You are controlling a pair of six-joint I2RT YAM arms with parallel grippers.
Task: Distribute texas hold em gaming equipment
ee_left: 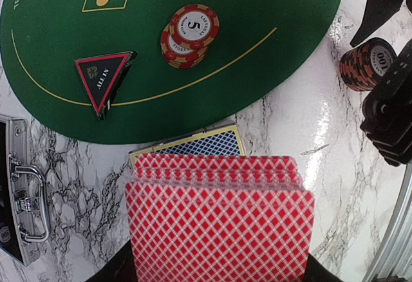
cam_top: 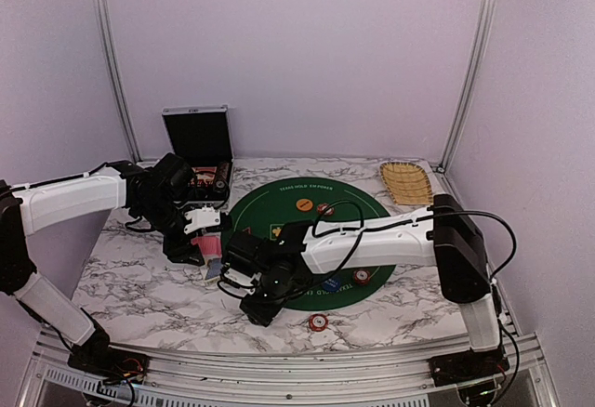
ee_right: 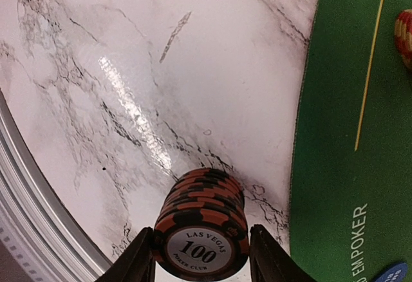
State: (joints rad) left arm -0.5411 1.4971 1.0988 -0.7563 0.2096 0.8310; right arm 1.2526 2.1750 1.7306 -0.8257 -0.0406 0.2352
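Observation:
My left gripper [cam_top: 206, 244] is shut on a fanned pack of red-backed cards [ee_left: 219, 217], held above a blue-backed card [ee_left: 199, 145] on the marble. My right gripper [ee_right: 201, 256] is part open around a stack of orange-and-black "100" chips [ee_right: 203, 221], which stands on the marble beside the green mat [ee_right: 347, 134]. That stack also shows in the left wrist view [ee_left: 365, 64]. On the mat lie a dark triangular "ALL IN" marker [ee_left: 102, 79] and a red "5" chip stack [ee_left: 190, 35]. In the top view my right gripper [cam_top: 260, 303] hides its chips.
A red chip stack [cam_top: 318, 321] sits on the marble near the front. Another chip stack [cam_top: 363, 277], a blue disc [cam_top: 330, 284] and an orange button [cam_top: 304, 204] lie on the mat. The black case [cam_top: 197, 145] stands open at the back left, the wicker basket [cam_top: 406, 182] at the back right.

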